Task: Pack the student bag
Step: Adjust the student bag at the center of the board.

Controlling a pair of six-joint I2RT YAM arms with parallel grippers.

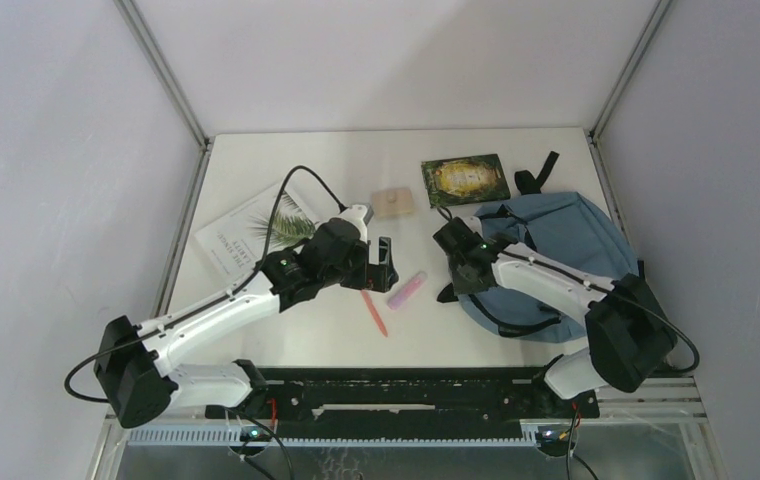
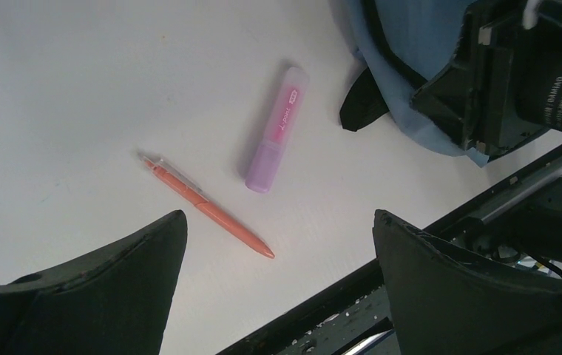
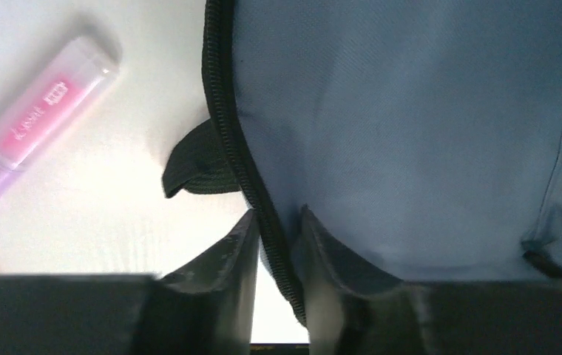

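Dusty-blue fabric student bag [image 1: 568, 235], rounded, with black zipper trim and black straps, lies flat on the right side of the white surface [image 1: 286, 160], close to the right edge. Its top loop points to the far right corner.

Right gripper [image 3: 278, 214] is at the bag's left rim, nearly closed. The black zipper trim [image 3: 222, 111] runs straight through the narrow gap between the two fingers, which are closing on that edge of the bag. A black fabric pull tab [image 3: 193, 166] sticks out from the trim onto the surface just left of the fingers.

Left gripper [image 2: 279, 220] is wide open and holds nothing. It hovers above mid-surface, left of the bag.

Below it lie a translucent pink-and-purple highlighter [image 2: 276, 129] and a slim orange plastic pen [image 2: 208, 207], near each other but not touching. The highlighter is between the pen and the bag's rim.

Dark green square book with gold cover art [image 1: 465, 180] is near the far edge, just left of the bag's top. Small tan rectangular block [image 1: 393, 203] is just left of the book; cannot tell what it is. White booklet with a green palm-leaf print [image 1: 251, 235] is on the left side, partly under the left arm.
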